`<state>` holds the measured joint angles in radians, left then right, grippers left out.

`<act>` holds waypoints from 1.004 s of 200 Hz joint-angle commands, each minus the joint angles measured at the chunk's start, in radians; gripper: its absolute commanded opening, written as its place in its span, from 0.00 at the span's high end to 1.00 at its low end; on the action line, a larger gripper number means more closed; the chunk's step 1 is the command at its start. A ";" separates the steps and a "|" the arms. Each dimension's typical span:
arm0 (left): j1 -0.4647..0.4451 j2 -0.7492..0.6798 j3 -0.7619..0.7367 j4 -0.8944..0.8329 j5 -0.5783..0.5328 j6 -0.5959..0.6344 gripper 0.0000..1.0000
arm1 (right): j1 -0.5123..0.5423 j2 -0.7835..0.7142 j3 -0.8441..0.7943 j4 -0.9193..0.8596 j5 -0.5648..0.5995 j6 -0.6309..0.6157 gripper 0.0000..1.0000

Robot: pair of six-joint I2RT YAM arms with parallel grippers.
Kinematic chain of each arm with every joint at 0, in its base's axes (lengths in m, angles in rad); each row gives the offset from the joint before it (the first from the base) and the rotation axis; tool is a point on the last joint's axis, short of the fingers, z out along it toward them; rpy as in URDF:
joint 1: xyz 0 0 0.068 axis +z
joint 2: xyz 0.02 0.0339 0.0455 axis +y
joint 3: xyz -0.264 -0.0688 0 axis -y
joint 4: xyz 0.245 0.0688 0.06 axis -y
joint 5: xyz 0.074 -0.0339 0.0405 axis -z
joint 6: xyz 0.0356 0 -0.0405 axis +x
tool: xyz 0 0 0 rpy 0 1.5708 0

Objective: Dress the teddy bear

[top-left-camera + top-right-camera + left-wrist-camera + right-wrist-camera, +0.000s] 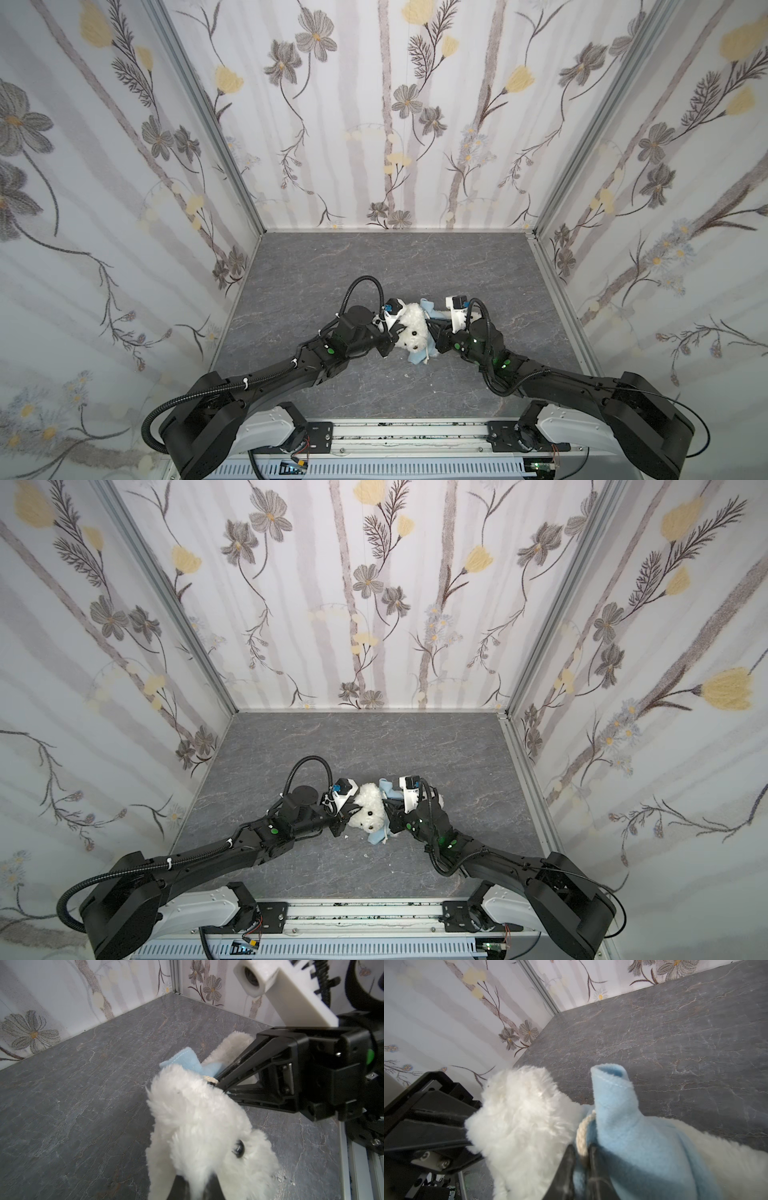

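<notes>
The white fluffy teddy bear (411, 328) (370, 808) is held above the grey table between both grippers, its face with black bead eyes turned up. My left gripper (394, 332) (196, 1182) is shut on a tuft of fur at the teddy bear's (203, 1126) head. A light-blue hoodie (419, 357) (623, 1126) is wrapped partly round the bear's body, and one sleeve stands up like a tube. My right gripper (432, 328) (581, 1151) pinches the hoodie's blue cloth and cream cord beside the teddy bear (519, 1115). The hoodie's front is hidden.
Flowered wallpaper walls (374, 124) close the grey marbled table (415, 266) on three sides. A metal rail (407, 432) with both arm bases runs along the front edge. Bare tabletop lies behind and to both sides of the bear.
</notes>
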<state>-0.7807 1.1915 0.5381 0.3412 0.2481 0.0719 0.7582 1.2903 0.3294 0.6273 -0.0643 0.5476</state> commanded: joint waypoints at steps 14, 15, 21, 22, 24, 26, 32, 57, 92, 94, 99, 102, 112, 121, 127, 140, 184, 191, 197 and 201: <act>0.070 -0.030 -0.010 0.067 0.018 -0.246 1.00 | -0.085 -0.178 -0.005 -0.133 -0.066 -0.092 0.63; 0.072 -0.031 -0.011 0.067 0.019 -0.251 1.00 | -0.087 -0.183 -0.005 -0.140 -0.067 -0.096 0.62; 0.084 -0.037 -0.018 0.065 0.030 -0.284 1.00 | -0.100 -0.223 -0.007 -0.174 -0.066 -0.117 0.61; 0.084 -0.037 -0.019 0.065 0.031 -0.291 1.00 | -0.103 -0.229 -0.007 -0.179 -0.065 -0.120 0.60; 0.090 -0.039 -0.021 0.065 0.035 -0.303 1.00 | -0.109 -0.242 -0.009 -0.192 -0.067 -0.124 0.60; 0.093 -0.041 -0.024 0.065 0.041 -0.317 1.00 | -0.115 -0.252 -0.009 -0.202 -0.067 -0.131 0.60; 0.106 -0.042 -0.030 0.064 0.054 -0.356 1.00 | -0.133 -0.283 -0.012 -0.234 -0.068 -0.146 0.58; 0.156 -0.023 -0.016 0.055 0.126 -0.616 1.00 | -0.211 -0.368 -0.023 -0.322 -0.124 -0.186 0.55; 0.166 0.061 0.078 0.004 0.194 -0.989 1.00 | -0.218 -0.382 -0.041 -0.354 -0.132 -0.214 0.55; 0.168 0.063 0.083 0.001 0.197 -1.006 1.00 | -0.217 -0.380 -0.044 -0.350 -0.135 -0.213 0.55; 0.170 0.075 0.089 -0.001 0.206 -1.040 1.00 | -0.218 -0.371 -0.052 -0.336 -0.146 -0.207 0.55; 0.173 0.088 0.092 -0.001 0.211 -1.062 1.00 | -0.217 -0.365 -0.058 -0.326 -0.159 -0.205 0.56; 0.179 0.104 0.098 -0.001 0.218 -1.116 1.00 | -0.215 -0.339 -0.073 -0.292 -0.203 -0.188 0.59; 0.182 0.109 0.102 -0.002 0.217 -1.143 1.00 | -0.215 -0.317 -0.082 -0.281 -0.220 -0.157 0.61; 0.183 0.112 0.103 -0.001 0.216 -1.156 1.00 | -0.215 -0.306 -0.097 -0.268 -0.225 -0.138 0.63; 0.185 0.113 0.109 -0.001 0.218 -1.169 1.00 | -0.215 -0.292 -0.131 -0.230 -0.221 -0.088 0.65; 0.187 0.125 0.118 -0.004 0.237 -1.154 1.00 | -0.219 -0.190 -0.144 -0.129 -0.284 0.013 0.61; 0.187 0.126 0.118 -0.005 0.238 -1.148 1.00 | -0.229 -0.175 -0.138 -0.130 -0.284 0.021 0.61; 0.187 0.125 0.119 -0.007 0.240 -1.145 1.00 | -0.242 -0.165 -0.137 -0.126 -0.283 0.031 0.61; 0.186 0.124 0.120 -0.007 0.240 -1.144 1.00 | -0.252 -0.160 -0.139 -0.119 -0.285 0.037 0.61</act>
<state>-0.5957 1.3155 0.6453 0.3164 0.4679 -1.0592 0.5343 1.0973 0.1772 0.4236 -0.3183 0.5228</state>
